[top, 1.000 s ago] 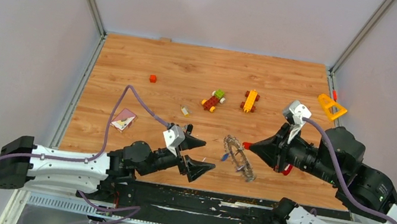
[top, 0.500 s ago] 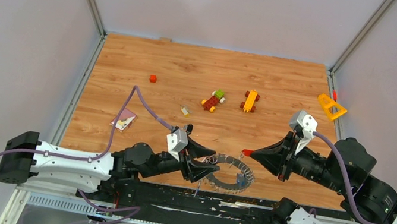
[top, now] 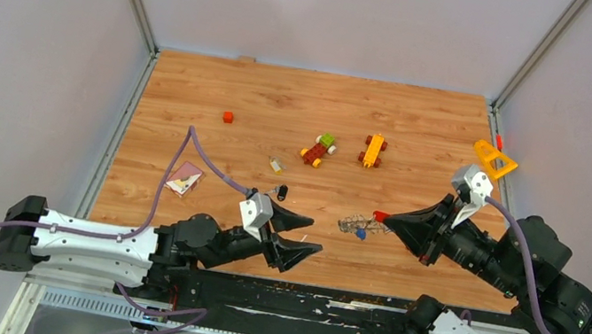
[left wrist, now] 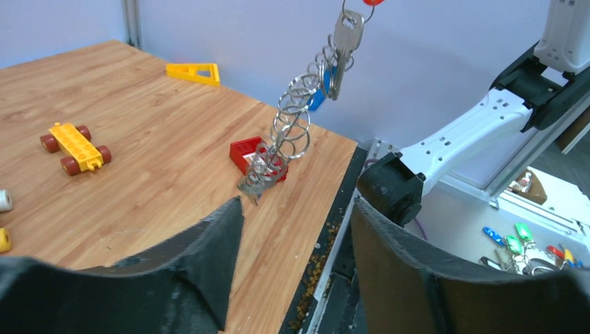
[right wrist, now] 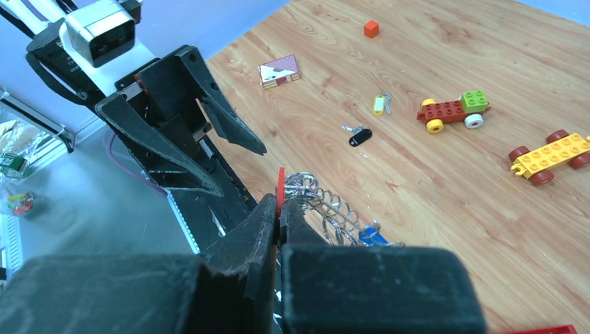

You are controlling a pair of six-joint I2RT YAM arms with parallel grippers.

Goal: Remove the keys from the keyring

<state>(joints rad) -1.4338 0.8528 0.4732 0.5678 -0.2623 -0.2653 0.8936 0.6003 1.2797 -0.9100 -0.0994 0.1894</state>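
Your right gripper (top: 389, 221) is pinching a red key head (top: 380, 216), the keyring (top: 354, 225) dangling from it.
The keyring is hanging as a stretched string of loops over the near part of the table (top: 285, 102), a blue key (left wrist: 318, 98) riding among them. Your left gripper (top: 314, 234) is hovering just beside it, spread wide, holding nothing.

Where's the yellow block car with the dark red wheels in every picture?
Top external: yellow block car with dark red wheels, far middle of the wooden table, right of the red-and-green car.
Left wrist: near the left edge.
Right wrist: at the right edge.
Shared landmark: the hanging silver keyring coil, in all three.
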